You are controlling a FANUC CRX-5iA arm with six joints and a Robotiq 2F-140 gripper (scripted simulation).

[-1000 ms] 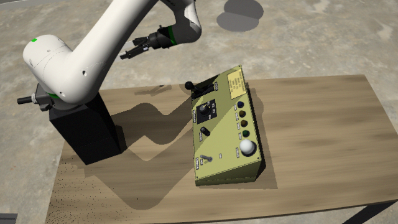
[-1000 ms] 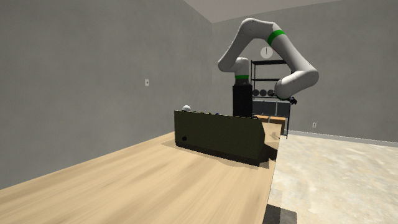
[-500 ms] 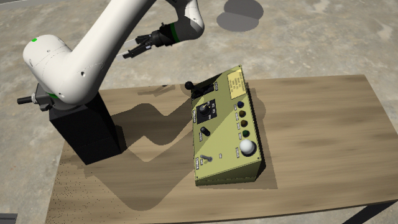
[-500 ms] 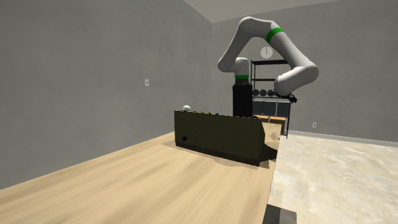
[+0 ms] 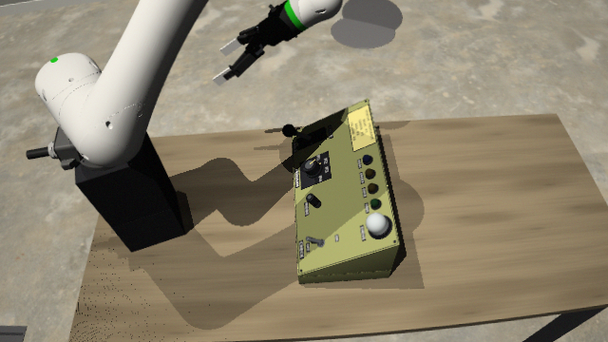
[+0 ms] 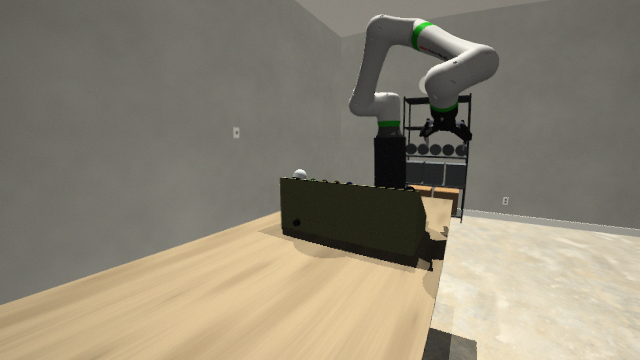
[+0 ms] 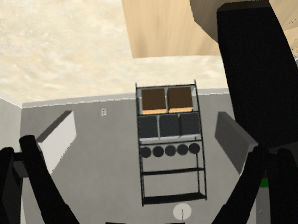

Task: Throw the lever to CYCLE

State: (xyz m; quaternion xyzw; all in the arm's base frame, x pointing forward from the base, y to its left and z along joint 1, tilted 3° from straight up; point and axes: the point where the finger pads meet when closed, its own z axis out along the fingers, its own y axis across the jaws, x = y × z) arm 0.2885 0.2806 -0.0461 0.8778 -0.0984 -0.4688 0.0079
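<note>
The olive console (image 5: 343, 204) stands on the wooden table, skewed to its edges. Its lever, with a black ball knob (image 5: 288, 129), sticks out at the far left corner of the panel, in shadow. Further down the panel's left side are a black rotary selector (image 5: 313, 167), a black knob (image 5: 313, 199) and a small metal toggle (image 5: 315, 241). A column of round buttons (image 5: 371, 180) and a white dome button (image 5: 377, 224) run down the right side. My gripper (image 5: 228, 62) is open and empty, high above the floor beyond the table's far edge, well away from the lever. The exterior view shows the gripper (image 6: 446, 131) above and behind the console's back (image 6: 350, 220).
The arm's black pedestal (image 5: 128, 199) stands on the table left of the console. A yellow label plate (image 5: 361, 127) sits at the panel's far end. A shelf rack (image 7: 168, 143) stands against the wall, in the wrist view.
</note>
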